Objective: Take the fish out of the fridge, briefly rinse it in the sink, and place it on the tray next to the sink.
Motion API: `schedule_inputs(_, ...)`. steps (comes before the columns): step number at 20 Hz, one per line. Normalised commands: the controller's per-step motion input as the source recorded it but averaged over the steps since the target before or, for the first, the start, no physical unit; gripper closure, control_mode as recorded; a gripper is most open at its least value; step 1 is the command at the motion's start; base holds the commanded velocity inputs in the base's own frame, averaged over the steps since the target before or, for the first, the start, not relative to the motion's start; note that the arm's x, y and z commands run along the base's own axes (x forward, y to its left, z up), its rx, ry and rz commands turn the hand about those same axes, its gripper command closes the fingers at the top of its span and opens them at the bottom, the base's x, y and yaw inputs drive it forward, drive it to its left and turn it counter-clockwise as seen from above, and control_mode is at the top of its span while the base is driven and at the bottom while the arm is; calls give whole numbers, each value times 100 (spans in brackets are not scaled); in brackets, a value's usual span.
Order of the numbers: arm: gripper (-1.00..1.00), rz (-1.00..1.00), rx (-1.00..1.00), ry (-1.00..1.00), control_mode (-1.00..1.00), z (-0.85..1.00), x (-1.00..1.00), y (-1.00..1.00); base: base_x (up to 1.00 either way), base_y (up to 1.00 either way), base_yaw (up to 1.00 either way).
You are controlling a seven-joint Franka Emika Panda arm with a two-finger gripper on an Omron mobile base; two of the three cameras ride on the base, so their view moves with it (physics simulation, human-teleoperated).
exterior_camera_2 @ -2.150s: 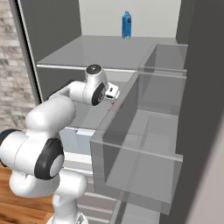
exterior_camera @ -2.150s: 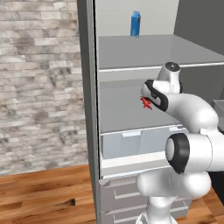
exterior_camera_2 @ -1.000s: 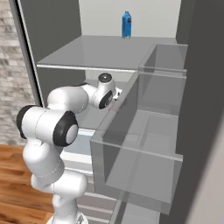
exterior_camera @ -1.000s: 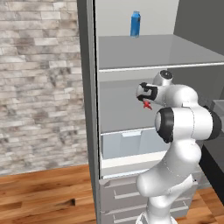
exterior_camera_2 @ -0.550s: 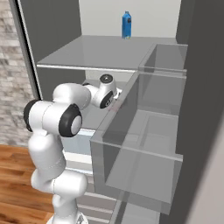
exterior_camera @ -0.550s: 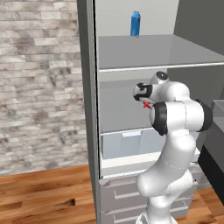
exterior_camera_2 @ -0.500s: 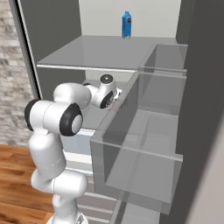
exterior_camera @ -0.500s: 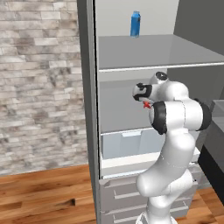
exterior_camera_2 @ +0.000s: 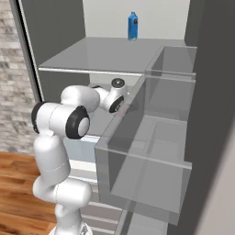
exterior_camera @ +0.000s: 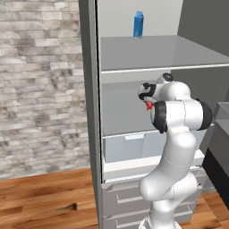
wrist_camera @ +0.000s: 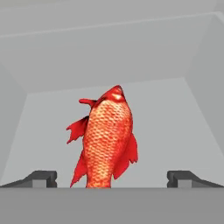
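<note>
In the left base view, a brick wall point(exterior_camera: 40, 85) fills the left side of the frame, with a wood floor point(exterior_camera: 44, 201) at the lower left. The fridge point(exterior_camera: 91, 112) stands open in the middle, and a blue carton point(exterior_camera: 138, 24) is at the top centre, on the upper shelf point(exterior_camera: 156, 53). Under this shelf, right of centre, the arm reaches into the fridge, and the gripper point(exterior_camera: 146, 95) sits there with a small red piece of the fish point(exterior_camera: 149, 105) showing just below it. A pale drawer point(exterior_camera: 134, 145) is lower in the middle of the frame. In the right base view, the arm bends from the lower left to the centre, and the door bins point(exterior_camera_2: 151, 156) take the right half of the frame; the carton point(exterior_camera_2: 132, 26) is at the top centre. In the hand view, one dark fingertip point(wrist_camera: 41, 178) is at the lower left and the other at the lower right, so the gripper point(wrist_camera: 111, 179) is spread wide. The fish point(wrist_camera: 107, 140) stands in the centre between them, with gaps on both sides, its head toward the top of the frame, and the pale shelf floor point(wrist_camera: 175, 131) is behind it. The fingers do not touch the fish.
</note>
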Motion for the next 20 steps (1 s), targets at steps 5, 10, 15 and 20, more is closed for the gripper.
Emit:
schedule_inputs(5,-100,0,0,0,-100,-22,24,-2,0,0,0)
schedule_inputs(10,-100,0,0,0,-100,-26,11,0,0,0,0)
schedule_inputs(15,-100,0,0,0,-100,-22,10,9,0,0,0)
schedule_inputs(20,-100,0,0,0,-100,-25,17,22,0,0,0)
